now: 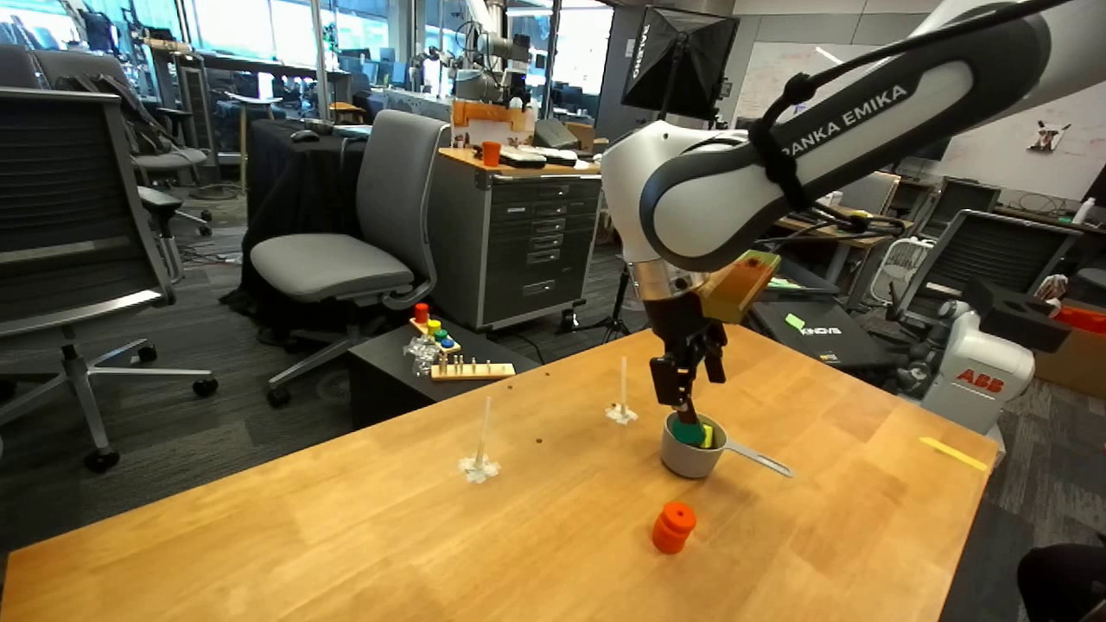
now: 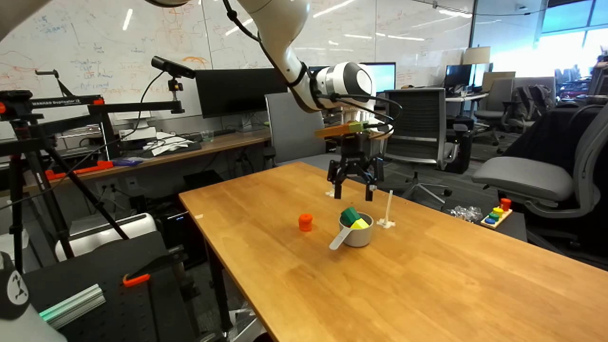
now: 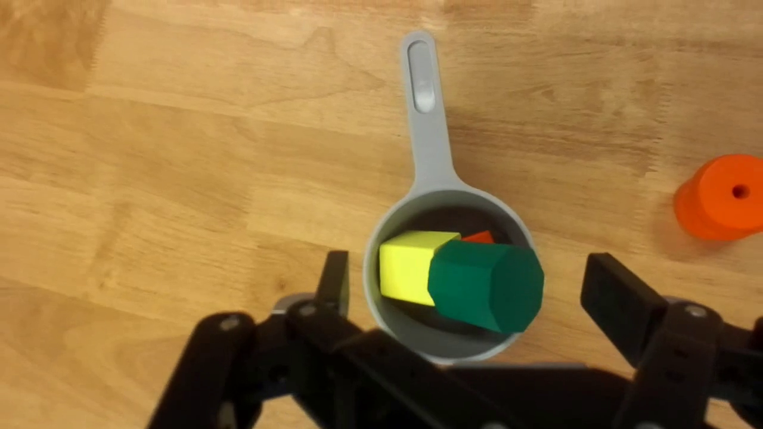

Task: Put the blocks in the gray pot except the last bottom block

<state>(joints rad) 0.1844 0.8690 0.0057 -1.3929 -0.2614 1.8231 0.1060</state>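
Note:
The gray pot [image 3: 417, 338] stands on the table in all views, its handle pointing up in the wrist view. A green block [image 3: 483, 286] and a yellow block [image 3: 411, 268] lie tilted in it, the green one resting at the rim. A corner of a red block [image 3: 478, 237] shows beneath them; the rest is hidden. An orange-red block [image 3: 724, 199] stands on the table beside the pot; it also shows in both exterior views [image 1: 672, 529] [image 2: 305, 222]. My gripper [image 3: 465, 265] is open and empty above the pot; it also shows in an exterior view [image 2: 353, 195].
Two thin white sticks [image 1: 483, 436] [image 1: 623, 389] stand upright on the wooden table [image 1: 346, 536], taped at their bases. A yellow strip [image 1: 953, 453] lies near the table's edge. A low black side table holds a coloured peg toy [image 1: 435, 333].

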